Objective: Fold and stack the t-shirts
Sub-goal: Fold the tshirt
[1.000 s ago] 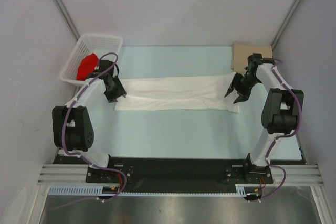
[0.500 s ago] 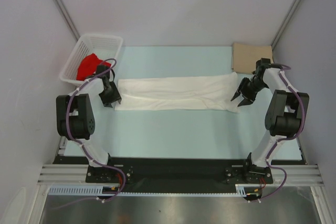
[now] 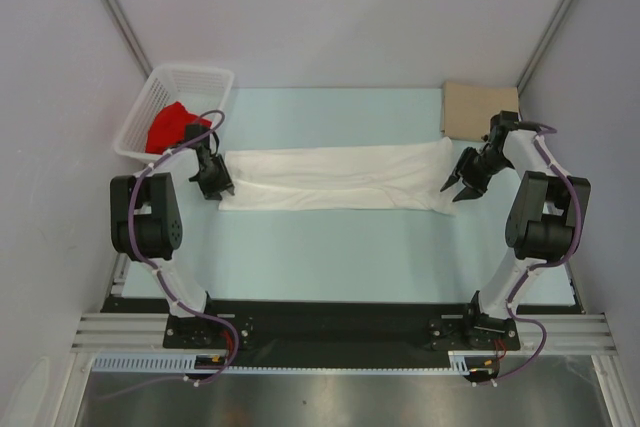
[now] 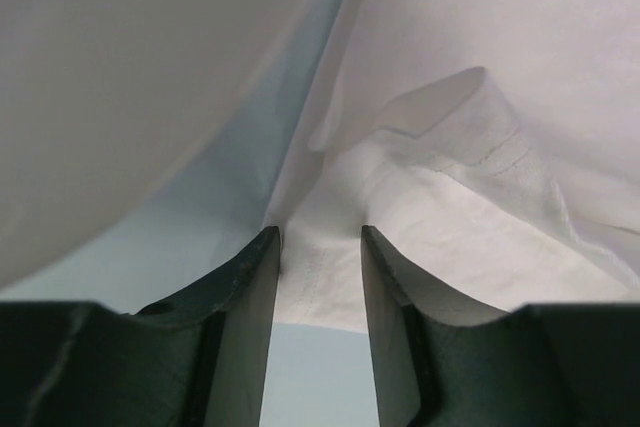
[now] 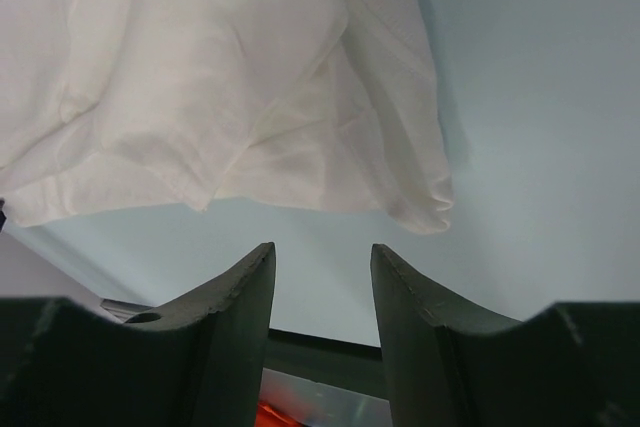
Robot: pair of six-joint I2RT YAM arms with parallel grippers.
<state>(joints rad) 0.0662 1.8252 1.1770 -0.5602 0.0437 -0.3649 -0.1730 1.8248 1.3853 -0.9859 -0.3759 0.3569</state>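
With the tan t-shirt (image 3: 478,110) folded at upper right and the red t-shirt (image 3: 168,129) bunched in the basket (image 3: 190,77) at upper left, the white t-shirt (image 3: 335,179) lies mid-frame as a long, half-folded strip on the tabletop (image 3: 350,247), the left claw (image 3: 216,188) and right claw (image 3: 457,188) part-open at its ends, clamping nothing.

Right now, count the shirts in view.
3: white shirt spread out in the middle; tan shirt folded at far right; red shirt in the basket, where others may hide.

Your top camera looks steeply down; both wrist cameras sit close, and all three share the white t-shirt (image 3: 335,179).
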